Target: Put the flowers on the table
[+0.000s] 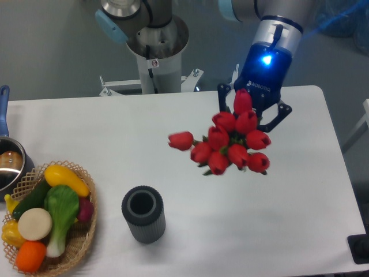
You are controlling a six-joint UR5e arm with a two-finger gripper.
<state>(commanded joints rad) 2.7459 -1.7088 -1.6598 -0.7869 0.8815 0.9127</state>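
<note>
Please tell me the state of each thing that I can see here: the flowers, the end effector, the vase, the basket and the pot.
flowers: held up, buds toward the camera; clear of the table.
end effector: fingers spread around the bunch; grip hidden by the buds.
vase: upright, empty, standing apart from the flowers.
basket: full of toy vegetables, at the table's left edge.
pot: partly out of view, contents unclear.
table: white, carrying the vase and basket.

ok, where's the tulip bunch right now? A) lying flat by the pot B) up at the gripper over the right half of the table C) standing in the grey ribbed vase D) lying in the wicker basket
B: the red tulip bunch sits at the gripper over the white table, well apart from the empty grey ribbed vase and the wicker basket.
</note>
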